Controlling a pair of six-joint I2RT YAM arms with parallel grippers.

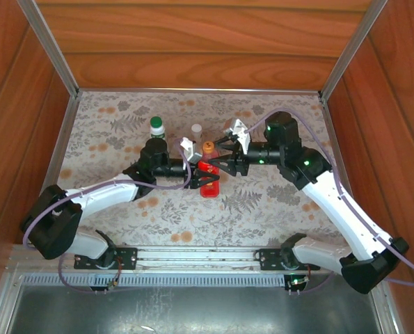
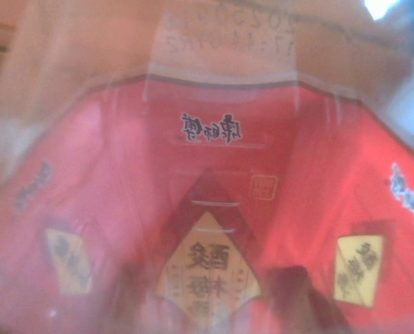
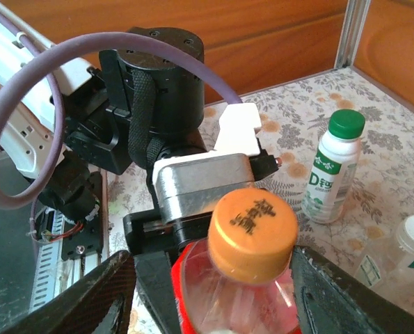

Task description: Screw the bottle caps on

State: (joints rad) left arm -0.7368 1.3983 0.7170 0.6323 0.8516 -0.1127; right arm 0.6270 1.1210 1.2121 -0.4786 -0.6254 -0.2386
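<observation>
Low in the right wrist view, the right hand (image 3: 210, 259) stands wide, a finger either side of the orange cap (image 3: 254, 226), not touching. The cap sits on the red bottle (image 3: 213, 296), clamped by the left hand (image 1: 201, 178) behind; small, light and slick, it likely needs a firm pinch on its side wall. Farther back, at right, the white bottle (image 3: 330, 181) and clear bottle (image 3: 394, 261) stand capped.
</observation>
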